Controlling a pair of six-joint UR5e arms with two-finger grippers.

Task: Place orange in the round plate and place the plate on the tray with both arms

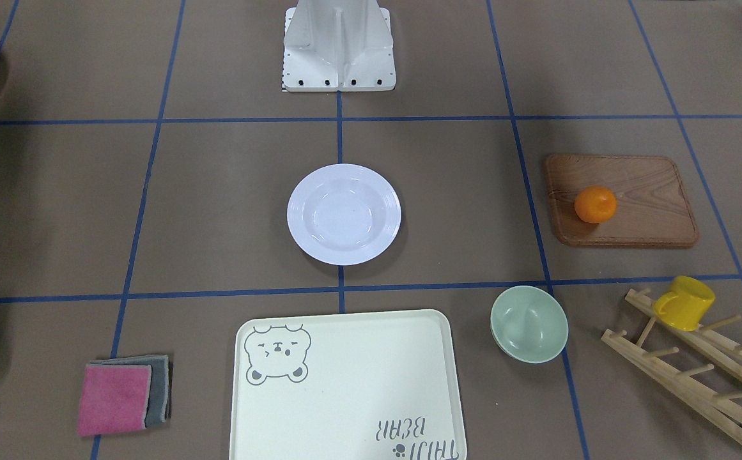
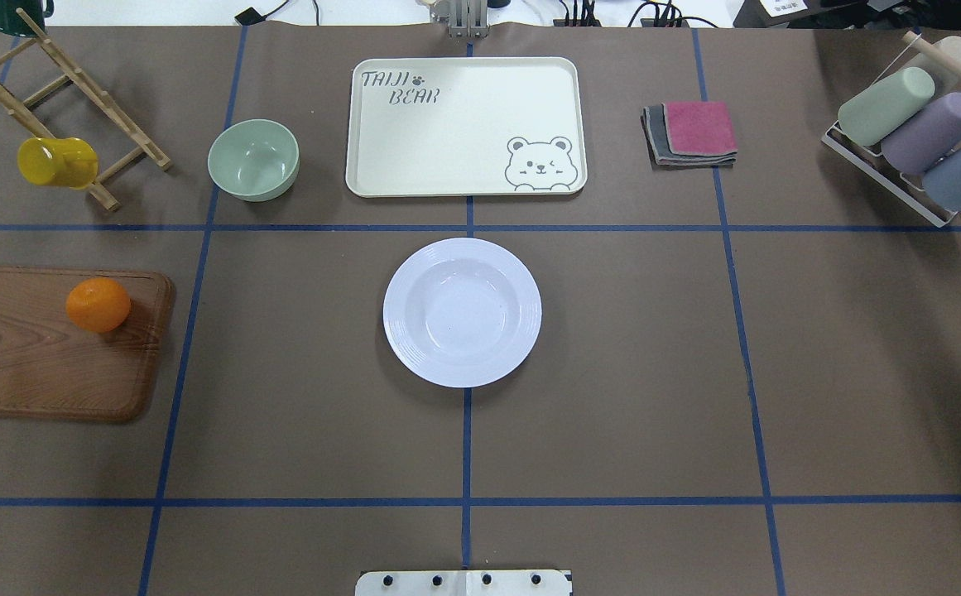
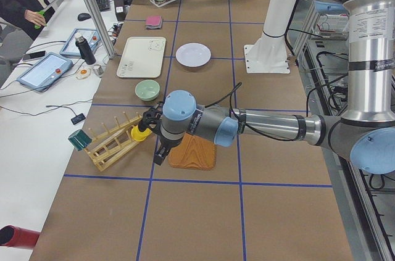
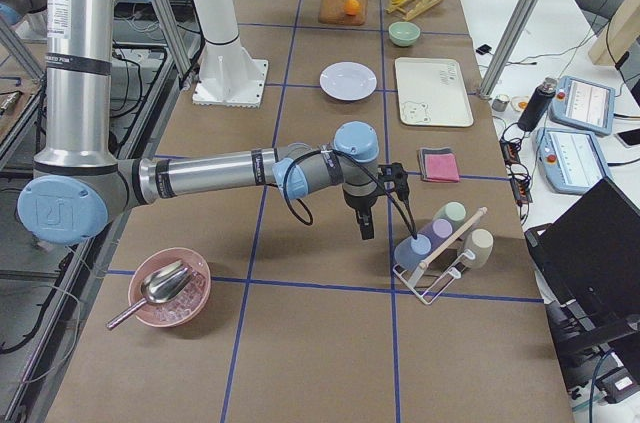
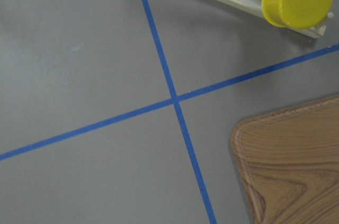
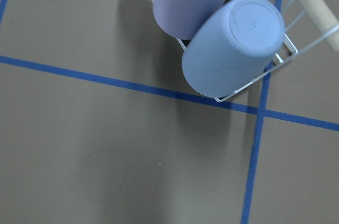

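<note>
The orange (image 2: 98, 305) rests on a brown wooden board (image 2: 50, 343) at the table's left side, also seen as the orange (image 1: 595, 204). The white round plate (image 2: 462, 312) lies empty at the table's centre. Beyond it is the cream tray (image 2: 463, 124) with the bear drawing, nothing on it. My left gripper (image 3: 160, 155) hangs above the table by the board's corner, shown only in the exterior left view. My right gripper (image 4: 364, 225) hovers near the cup rack, shown best in the exterior right view. Both are open.
A pale green bowl (image 2: 253, 159) stands left of the tray. A yellow mug (image 2: 56, 161) hangs on a wooden rack (image 2: 66, 116). Folded cloths (image 2: 691, 132) and a wire rack of cups (image 2: 915, 136) are on the right. A pink bowl (image 4: 168, 288) holds a scoop.
</note>
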